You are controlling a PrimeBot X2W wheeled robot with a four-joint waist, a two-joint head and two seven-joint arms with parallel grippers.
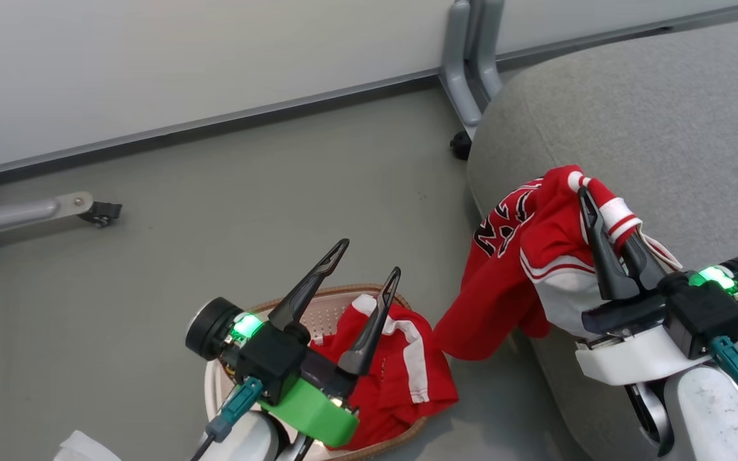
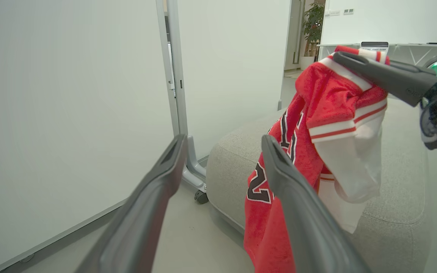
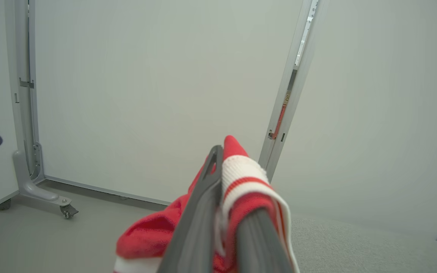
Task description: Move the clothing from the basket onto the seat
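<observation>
While the right gripper is clamped tight on the white-and-red ribbed trim of the jersey, that garment hangs from the fingers at the rounded corner of the seat. The black-and-white "23" faces outward, and a white lining panel droops under the grip. The jersey's lower end trails down the seat's side toward the floor, ending just beside the basket. Whether the cloth actually rests on the cushion can't be told. The left gripper is spread wide with nothing between its fingers, and it hovers over the basket. The second garment, red with white stripes, lies crumpled in the basket, with part of it spilling over the rim on the seat side. The basket sits on the floor near the seat's base. A white partition panel on castered feet stands behind both.
</observation>
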